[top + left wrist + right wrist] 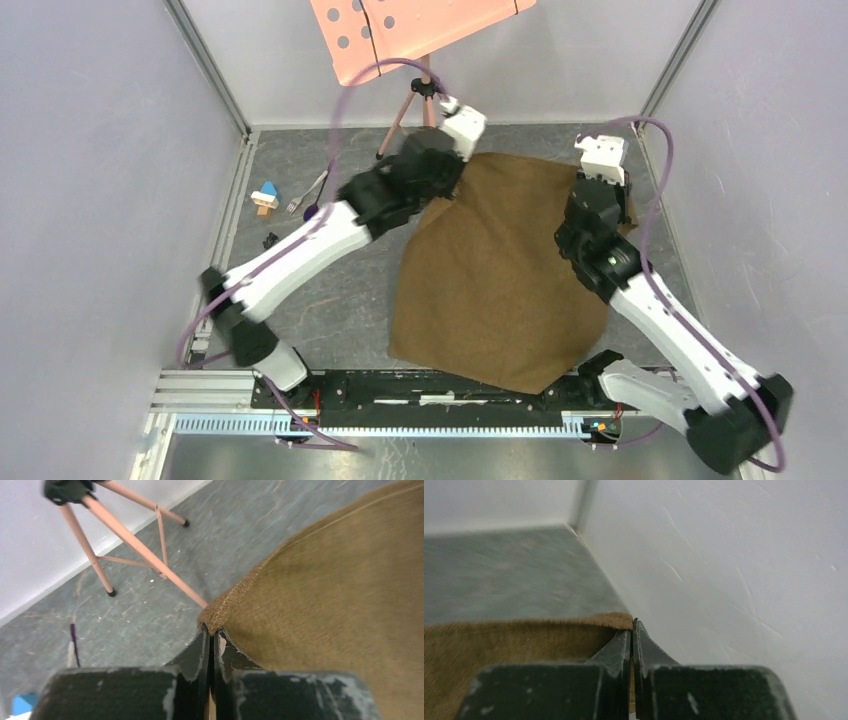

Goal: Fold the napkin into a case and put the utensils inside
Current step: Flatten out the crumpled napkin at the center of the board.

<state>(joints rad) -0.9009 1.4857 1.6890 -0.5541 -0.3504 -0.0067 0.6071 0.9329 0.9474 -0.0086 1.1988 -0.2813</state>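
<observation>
Napkin [500, 270] is held up spread over the table [330, 300], mid-right. Your left jaws are pinched shut on its far left corner. Your right jaws are shut on the far right corner, close to the side wall [724, 580]. Risk: both holds sit at the very tips, so an uneven pull could slip a corner and skew the fold. Fork [305, 197] and spoon [312, 212] lie close together, far left.

Top camera looks down from behind; wrist cameras face close-up corners of the shared napkin [500, 270].
</observation>
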